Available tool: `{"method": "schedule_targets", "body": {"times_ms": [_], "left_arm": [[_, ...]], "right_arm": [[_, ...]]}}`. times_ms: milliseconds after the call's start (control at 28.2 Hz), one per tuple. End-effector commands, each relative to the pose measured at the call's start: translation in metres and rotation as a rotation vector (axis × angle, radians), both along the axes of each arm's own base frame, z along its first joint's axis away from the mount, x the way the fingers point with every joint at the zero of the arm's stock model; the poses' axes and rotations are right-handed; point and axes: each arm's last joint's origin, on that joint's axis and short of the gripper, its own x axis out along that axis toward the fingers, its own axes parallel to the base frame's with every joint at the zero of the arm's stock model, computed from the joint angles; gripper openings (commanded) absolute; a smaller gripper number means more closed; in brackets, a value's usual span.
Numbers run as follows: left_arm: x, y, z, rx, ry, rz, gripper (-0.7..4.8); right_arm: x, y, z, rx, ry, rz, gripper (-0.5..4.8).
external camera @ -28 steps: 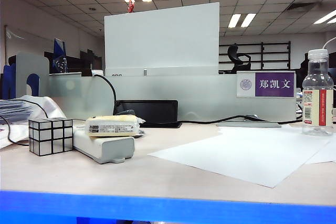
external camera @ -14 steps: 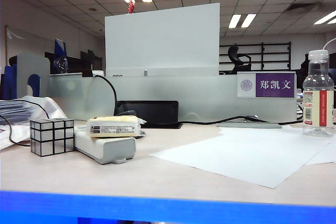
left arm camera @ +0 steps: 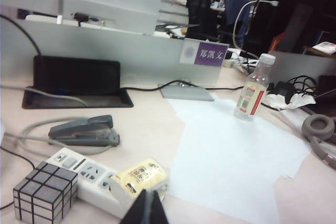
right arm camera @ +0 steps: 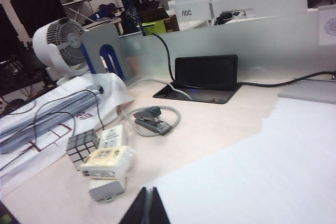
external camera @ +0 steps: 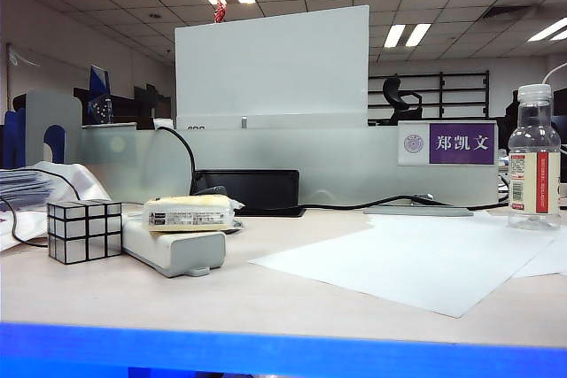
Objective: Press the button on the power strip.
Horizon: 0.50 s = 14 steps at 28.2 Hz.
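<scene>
Neither arm had reached the work: the left gripper (left arm camera: pixel 146 209) showed only as dark fingertips drawn close together, holding nothing, raised above the near edge of the desk (external camera: pixel 266 298) over the strip's end; the right gripper (right arm camera: pixel 146 208) looked the same, tips nearly meeting and empty, hovering further off toward the white sheets of paper (external camera: pixel 416 258). No arm entered the exterior view. The long, low, pale grey-white plastic power strip (left arm camera: pixel 92 179) lay flat at the left of the desk, its pale grey cord running back. A silver mirrored puzzle cube (left arm camera: pixel 44 198) sat just beside it, and a yellowish wrapped packet with a label (left arm camera: pixel 140 176) rested on top, toward the near end. My judgement: the left arm was better placed, and should come straight down with narrow tips on the small switch (left arm camera: pixel 60 158) at the far end, clear of packet and cube, pressing firmly without sliding the strip. From these angles I could not tell whether the switch was already down.
</scene>
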Motion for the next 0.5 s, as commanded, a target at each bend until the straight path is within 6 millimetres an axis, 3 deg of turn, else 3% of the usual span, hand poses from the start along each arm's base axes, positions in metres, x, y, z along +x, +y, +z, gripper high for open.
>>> {"method": "schedule_targets", "body": {"times_ms": [35,284,497], "left_arm": [[0.004,-0.001,-0.002,-0.011,-0.041,-0.005,-0.05],[0.015,-0.005,-0.024,-0.003,-0.023,-0.016,-0.05],[0.021,-0.008,-0.036,-0.002,-0.042,-0.068,-0.05]], "right_arm": [[0.006,0.002,-0.008,0.027,-0.049,-0.006,0.03],[0.017,0.007,-0.036,0.076,-0.070,-0.003,0.04],[0.020,0.008,-0.046,0.106,-0.054,-0.006,0.03]]}}
